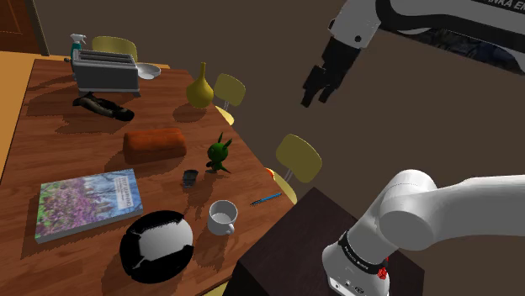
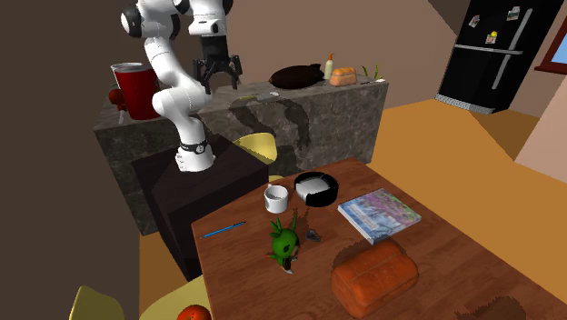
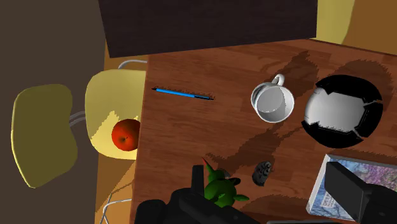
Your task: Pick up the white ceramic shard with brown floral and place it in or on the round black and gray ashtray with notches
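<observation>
The round black ashtray (image 1: 129, 249) with a grey inside sits near the table's front edge in the shoulder view, next to a white mug (image 1: 222, 218). It shows again in the second exterior view (image 2: 330, 194) and the wrist view (image 3: 376, 102). A small dark grey piece (image 1: 190, 177), the likeliest shard, lies between the green figure and the mug (image 3: 261, 172) (image 2: 313, 234); no floral pattern is readable on it. My gripper (image 1: 318, 91) hangs open high above the table's edge, well clear of everything (image 2: 218, 77). In the wrist view the fingers (image 3: 270, 184) stand wide apart, holding nothing.
On the table are a green plant figure (image 1: 220, 153), a blue pen (image 1: 266, 199), a book (image 1: 87, 202), a brown loaf (image 1: 155, 145), a yellow vase (image 1: 199, 88) and a toaster (image 1: 105, 71). Yellow chairs (image 1: 299, 156) line the edge; one holds a red apple (image 3: 126, 134).
</observation>
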